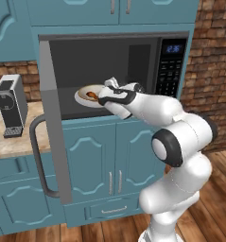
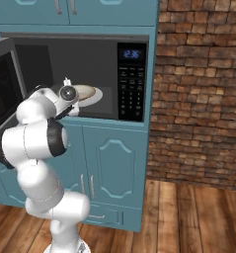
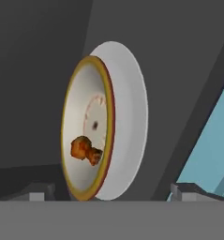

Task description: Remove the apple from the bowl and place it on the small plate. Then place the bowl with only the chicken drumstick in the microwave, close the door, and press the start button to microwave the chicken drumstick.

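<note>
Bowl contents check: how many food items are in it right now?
1: the chicken drumstick lies in the bowl, which sits on the white turntable disc inside the microwave. No apple shows in the bowl.

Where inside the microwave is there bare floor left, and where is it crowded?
Bare floor lies right of the white turntable disc, toward the keypad panel, and behind it to the back wall. The middle of the microwave is crowded: the bowl with the chicken drumstick sits on the disc, and the open gripper is at its rim.
</note>
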Controlling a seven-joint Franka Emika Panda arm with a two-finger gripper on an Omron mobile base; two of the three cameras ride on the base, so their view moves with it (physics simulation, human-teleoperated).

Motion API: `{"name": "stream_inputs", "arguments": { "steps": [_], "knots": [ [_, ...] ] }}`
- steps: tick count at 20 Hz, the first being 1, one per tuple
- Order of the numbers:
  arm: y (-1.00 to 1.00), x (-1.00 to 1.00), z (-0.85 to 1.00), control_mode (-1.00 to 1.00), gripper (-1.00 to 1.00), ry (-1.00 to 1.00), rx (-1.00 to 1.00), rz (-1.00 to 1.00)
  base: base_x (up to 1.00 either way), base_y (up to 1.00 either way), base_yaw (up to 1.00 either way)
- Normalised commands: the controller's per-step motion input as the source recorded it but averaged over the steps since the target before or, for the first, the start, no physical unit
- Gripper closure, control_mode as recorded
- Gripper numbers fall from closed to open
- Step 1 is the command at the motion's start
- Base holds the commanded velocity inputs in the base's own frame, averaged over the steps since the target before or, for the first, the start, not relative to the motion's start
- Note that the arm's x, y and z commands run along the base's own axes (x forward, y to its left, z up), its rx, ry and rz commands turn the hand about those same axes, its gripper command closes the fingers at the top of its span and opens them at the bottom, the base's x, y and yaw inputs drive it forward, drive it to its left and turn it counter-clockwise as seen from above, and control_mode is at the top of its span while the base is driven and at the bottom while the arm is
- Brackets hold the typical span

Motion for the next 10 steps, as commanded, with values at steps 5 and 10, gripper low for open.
{"name": "stream_inputs", "arguments": {
  "steps": [5, 10],
  "knots": [
    [-0.58, -0.95, 0.04, -1.0, -1.0, -0.1, -0.04, 0.0, 0.0, 0.0, 0.0],
    [-0.38, -1.0, 0.37, -1.0, -1.0, -0.15, -0.18, 0.0, 0.0, 0.0, 0.0]
  ]
}}
